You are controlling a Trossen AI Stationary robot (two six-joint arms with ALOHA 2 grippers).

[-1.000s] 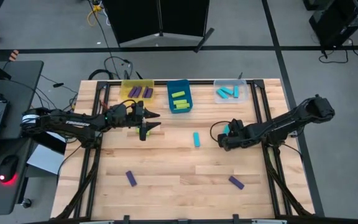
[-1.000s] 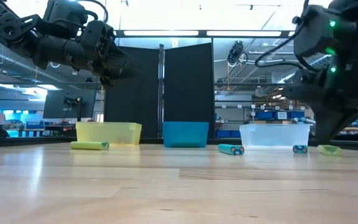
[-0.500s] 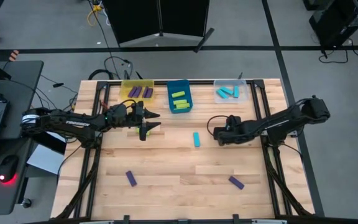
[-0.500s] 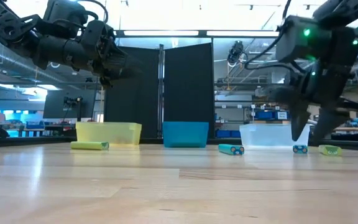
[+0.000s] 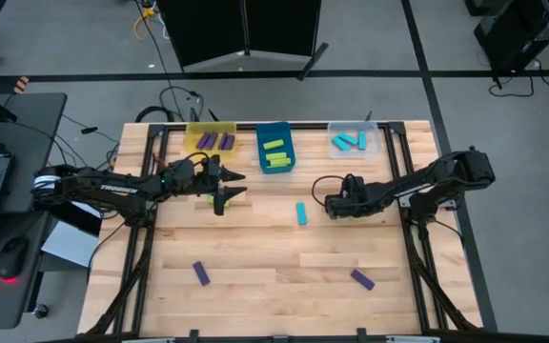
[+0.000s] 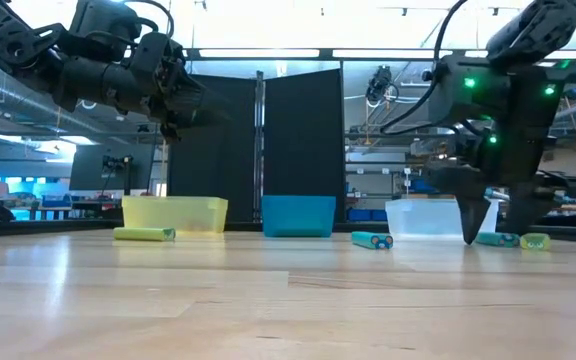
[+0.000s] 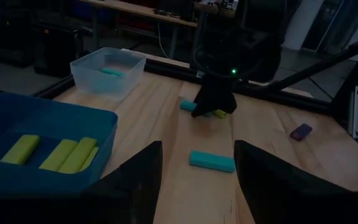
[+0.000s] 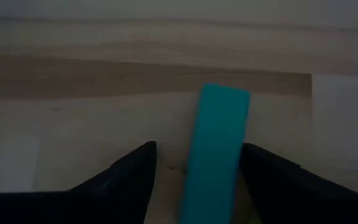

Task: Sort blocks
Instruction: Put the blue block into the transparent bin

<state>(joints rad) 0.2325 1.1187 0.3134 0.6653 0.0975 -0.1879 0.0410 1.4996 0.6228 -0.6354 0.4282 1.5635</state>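
Observation:
My right gripper [image 5: 333, 204] stands open with its fingers pointing down at the table. A cyan block [image 8: 216, 149] lies flat between them; it also shows in the low view [image 6: 495, 239]. A lime block [image 6: 535, 240] lies just beside it. My left gripper [image 5: 240, 184] hangs open and empty above the table's far left, over a lime block [image 6: 144, 234]. Another cyan block [image 5: 301, 212] lies mid-table. Two purple blocks [image 5: 200, 273] [image 5: 362, 278] lie near the front.
Three bins stand along the far edge. The yellow bin [image 5: 212, 127] holds purple blocks, the blue bin [image 5: 261, 151] lime blocks and the clear bin [image 5: 377, 143] cyan blocks. Bare wood lies between the two arms and across the table's middle.
My right gripper has opened, moved toward the table's left edge and come down. Its fingertips now stand at the table on either side of the cyan block. My left arm has kept still.

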